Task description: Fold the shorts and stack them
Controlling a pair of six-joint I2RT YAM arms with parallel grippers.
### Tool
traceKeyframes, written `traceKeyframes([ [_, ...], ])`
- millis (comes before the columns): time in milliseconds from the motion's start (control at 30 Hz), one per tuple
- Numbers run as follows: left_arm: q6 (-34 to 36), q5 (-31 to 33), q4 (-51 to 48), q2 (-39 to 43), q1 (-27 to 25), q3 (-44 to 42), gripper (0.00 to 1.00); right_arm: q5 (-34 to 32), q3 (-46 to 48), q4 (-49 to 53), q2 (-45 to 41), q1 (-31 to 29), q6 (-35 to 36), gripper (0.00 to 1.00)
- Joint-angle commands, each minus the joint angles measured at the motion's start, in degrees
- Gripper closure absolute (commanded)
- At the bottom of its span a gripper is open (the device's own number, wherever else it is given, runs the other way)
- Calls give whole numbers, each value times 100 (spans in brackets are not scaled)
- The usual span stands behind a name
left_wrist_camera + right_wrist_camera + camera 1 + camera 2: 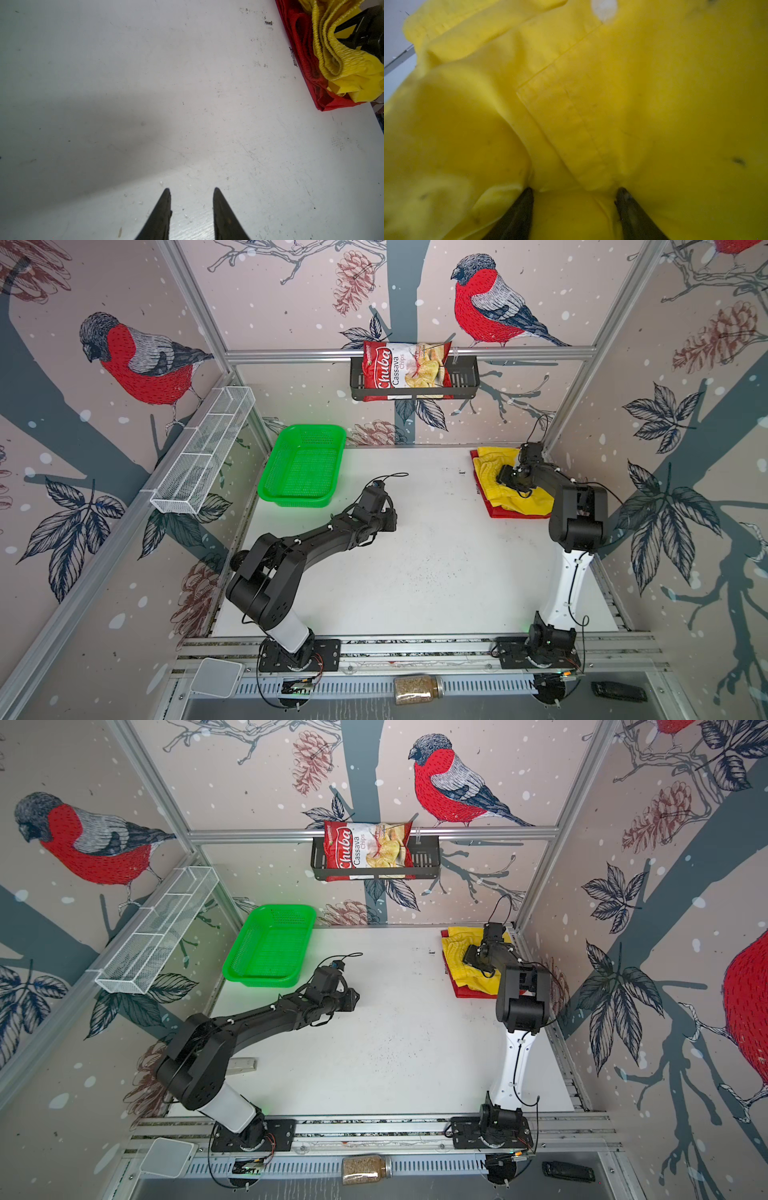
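Green plastic mesh basket (291,502): it stands at the far left of the white table (436,551), and we see no cloth in it
Left jaws: in the left wrist view they are spread part way with nothing between them, above bare table, well apart from both pairs
Red cloth shorts (511,514): these lie flat at the far right corner of the table, looking already folded; only one side strip and the near edge show
Bright yellow cloth shorts (486,479): these sit rumpled on top of the red pair, their gathered elastic waist (332,62) toward the middle of the table
Right jaws: in the right wrist view they are spread, with the tips sunk into yellow cloth and a fold bulging between them; we see no pinch
Handling: we judge both pairs light, limp and thin, apt to sag and slide over each other; the ribbed waist is the thickest, firmest part
Where to hold: we would take the yellow pair by its waist or a stitched hem (571,116), pinching only yellow layers so the red pair is not dragged along
Hidden: the right arm (577,510) covers the middle of the yellow pair; we make out no logo and no drawstrings
Unclear: the right wrist view is all blurred yellow, and we cannot name the pale patch at its edge
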State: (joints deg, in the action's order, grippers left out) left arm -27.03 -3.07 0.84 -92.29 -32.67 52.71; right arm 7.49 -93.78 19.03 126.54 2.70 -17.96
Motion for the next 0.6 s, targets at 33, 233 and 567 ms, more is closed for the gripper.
traceKeyframes([
  [33, 9, 48, 110, 211, 62, -80, 64, 139, -117, 125, -67, -118, -382, 35],
  [233, -8, 226, -68, 830, 263, -103, 54, -45, -282, 300, -1103, -182, -360, 34],
  [567, 691, 2226, 114, 3066, 732, -1081, 23, -766, 1710, -732, -4115, -209, 181, 1],
])
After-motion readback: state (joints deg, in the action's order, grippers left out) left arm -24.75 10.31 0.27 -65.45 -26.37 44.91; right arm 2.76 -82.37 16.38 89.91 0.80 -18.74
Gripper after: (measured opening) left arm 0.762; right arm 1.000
